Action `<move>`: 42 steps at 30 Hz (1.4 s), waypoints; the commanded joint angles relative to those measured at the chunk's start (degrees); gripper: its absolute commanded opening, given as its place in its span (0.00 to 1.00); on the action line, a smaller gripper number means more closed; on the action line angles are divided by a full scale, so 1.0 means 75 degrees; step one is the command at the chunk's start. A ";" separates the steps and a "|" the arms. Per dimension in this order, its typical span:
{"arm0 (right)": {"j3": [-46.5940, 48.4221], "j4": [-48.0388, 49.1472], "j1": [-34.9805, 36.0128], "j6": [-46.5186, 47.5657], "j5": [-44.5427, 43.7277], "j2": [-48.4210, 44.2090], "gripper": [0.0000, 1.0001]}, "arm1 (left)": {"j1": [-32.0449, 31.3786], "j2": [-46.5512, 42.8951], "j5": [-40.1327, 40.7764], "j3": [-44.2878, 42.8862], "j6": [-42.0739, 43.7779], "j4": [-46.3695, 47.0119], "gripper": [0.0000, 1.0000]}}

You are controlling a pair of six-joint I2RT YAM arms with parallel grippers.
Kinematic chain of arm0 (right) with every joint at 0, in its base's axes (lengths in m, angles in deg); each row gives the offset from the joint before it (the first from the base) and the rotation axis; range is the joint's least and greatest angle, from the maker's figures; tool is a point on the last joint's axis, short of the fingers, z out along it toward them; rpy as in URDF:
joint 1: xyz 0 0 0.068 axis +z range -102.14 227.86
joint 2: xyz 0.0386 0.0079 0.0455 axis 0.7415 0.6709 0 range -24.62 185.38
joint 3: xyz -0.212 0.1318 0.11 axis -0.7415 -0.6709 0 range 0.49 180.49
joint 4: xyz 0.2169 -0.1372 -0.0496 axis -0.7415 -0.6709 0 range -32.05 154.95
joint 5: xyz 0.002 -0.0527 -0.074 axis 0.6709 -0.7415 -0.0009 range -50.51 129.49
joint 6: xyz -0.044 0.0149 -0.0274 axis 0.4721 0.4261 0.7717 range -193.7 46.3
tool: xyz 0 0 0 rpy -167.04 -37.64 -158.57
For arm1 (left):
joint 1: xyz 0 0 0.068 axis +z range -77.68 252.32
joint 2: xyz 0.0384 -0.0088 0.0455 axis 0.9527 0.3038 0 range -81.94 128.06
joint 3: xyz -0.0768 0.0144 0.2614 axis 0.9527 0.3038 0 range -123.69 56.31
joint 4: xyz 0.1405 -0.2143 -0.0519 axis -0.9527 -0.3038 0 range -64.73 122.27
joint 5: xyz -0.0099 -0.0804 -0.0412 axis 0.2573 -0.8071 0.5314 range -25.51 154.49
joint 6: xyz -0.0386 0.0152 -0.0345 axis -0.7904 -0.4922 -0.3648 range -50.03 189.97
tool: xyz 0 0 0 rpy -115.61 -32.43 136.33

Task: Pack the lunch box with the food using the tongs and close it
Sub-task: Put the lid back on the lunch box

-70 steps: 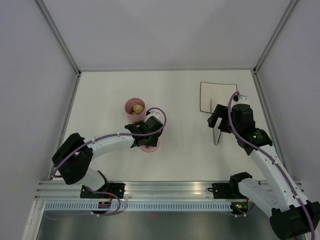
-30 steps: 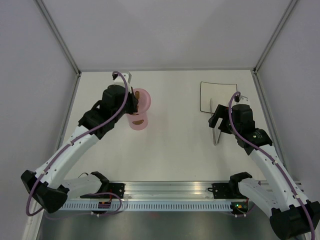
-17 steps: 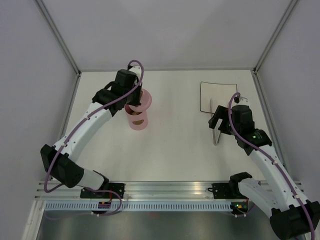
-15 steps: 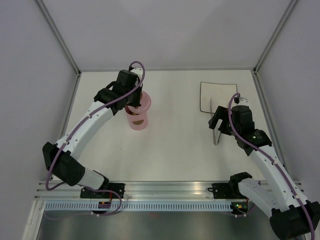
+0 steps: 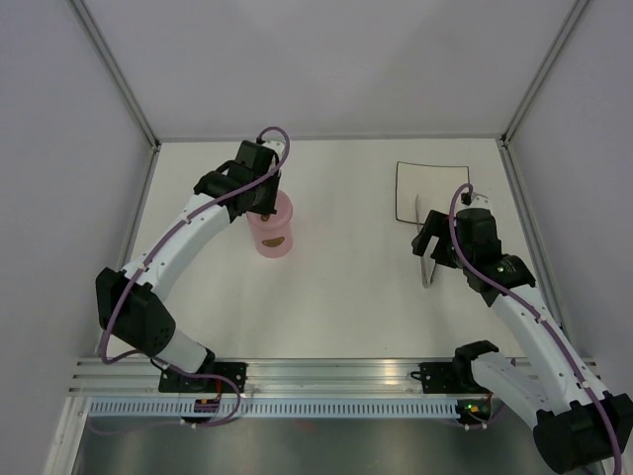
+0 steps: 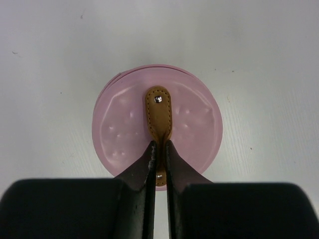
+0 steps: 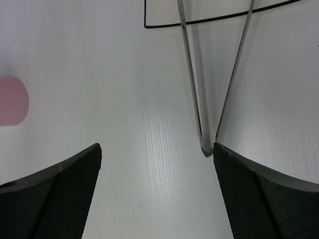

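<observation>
left gripper [image 6: 159, 149] pinched tight on brown handle [image 6: 158, 107] of lid [image 6: 119, 129]. Lid over lunch box [image 5: 274, 236], far left; can't tell if seated. right gripper [image 7: 155, 149] spread wide above tongs [image 7: 189, 74] lying flat, arms reaching onto plate [image 7: 164, 24], far right.

Left wrist view: lid [image 6: 157, 132] covers the lunch box [image 5: 272, 237], so I cannot see inside. Left gripper [image 6: 159, 144] hides part of the handle.
Right wrist view: tongs [image 7: 192, 84] tips and plate [image 7: 164, 12] cut off at top edge.
</observation>
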 commanded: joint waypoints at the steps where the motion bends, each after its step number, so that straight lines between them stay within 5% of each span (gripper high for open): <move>1: -0.0075 0.0177 -0.0020 0.0009 -0.0046 -0.0001 0.98 | 0.0026 0.0223 0.0207 0.0177 0.0260 0.0181 0.13; 10: -0.0040 0.0212 -0.0009 0.0044 -0.0034 0.0128 0.98 | 0.0026 0.0575 0.0418 0.0728 0.0143 0.0193 0.13; 16: 0.0030 0.0224 -0.0020 0.0068 0.0048 0.0222 0.98 | 0.0271 0.0553 -0.0542 0.0833 -0.0150 0.0403 0.13; 29: 0.0065 0.0341 -0.0020 0.0056 0.0153 0.0316 0.98 | 0.0378 0.0482 -0.0883 -0.0993 0.0517 -0.0661 0.13; 42: 0.0171 0.0189 -0.0020 0.0092 0.0095 0.0257 0.98 | 0.0706 0.0845 -0.1140 -0.0901 0.0729 -0.0698 0.13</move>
